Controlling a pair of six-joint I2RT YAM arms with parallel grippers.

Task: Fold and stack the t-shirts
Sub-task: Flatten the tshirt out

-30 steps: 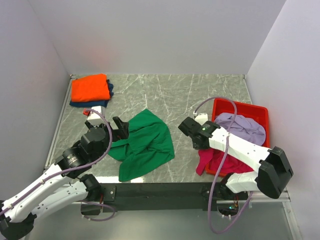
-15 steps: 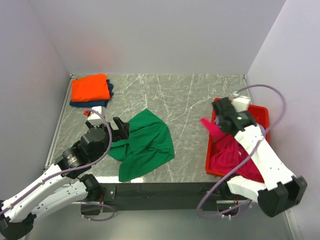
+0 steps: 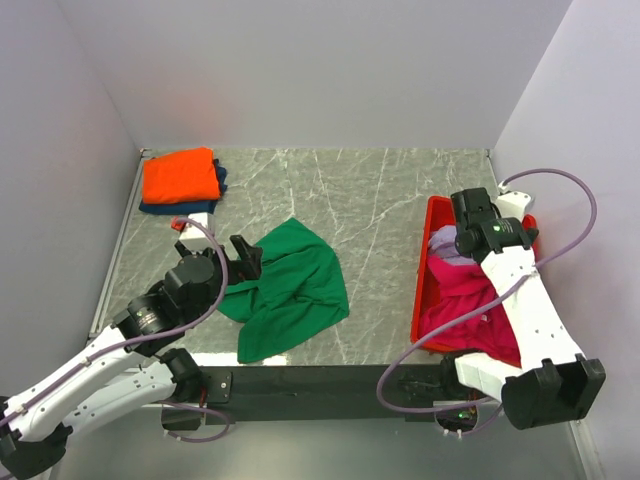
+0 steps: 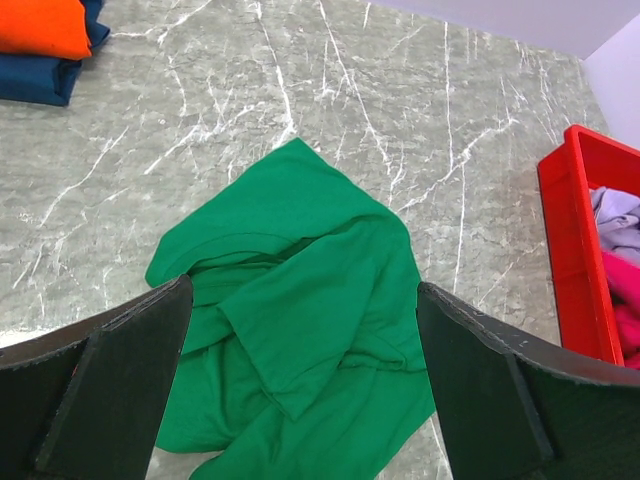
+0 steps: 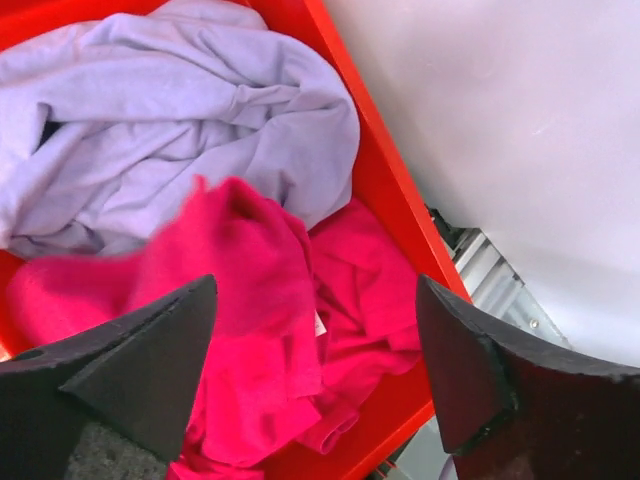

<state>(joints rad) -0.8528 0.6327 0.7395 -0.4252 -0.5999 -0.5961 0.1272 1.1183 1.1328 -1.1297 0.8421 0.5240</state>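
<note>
1. The right end effector (image 5: 315,295) has just let go. Half a second ago it held a corner of the magenta t-shirt (image 3: 465,300) up in the air. Now its fingers stand wide apart with nothing between them.
2. The magenta t-shirt has fallen back. It lies crumpled directly beneath the right end effector, inside the red bin (image 5: 380,175). The lilac t-shirt (image 5: 170,120) is bunched just beyond it in the same bin, and the two touch.
3. A second ago some magenta cloth spilled over the bin's side toward the bench (image 3: 370,190). That cloth is now gathered back inside. This looks like tidying or a re-grip, not a transfer, so both of these shirts are still to be taken out and folded.
4. The left end effector (image 4: 305,290) has not moved over this second. It hangs fully open, gripping nothing, well above the green t-shirt (image 3: 295,280).
5. The green t-shirt lies rumpled and unfolded on the bench under and ahead of the left fingers, in the same place as before.
6. Far ahead and to the left of the left end effector, the folded orange t-shirt (image 3: 180,175) sits on the navy t-shirt (image 3: 160,207). That makes two shirts stacked, with three still to do.
</note>
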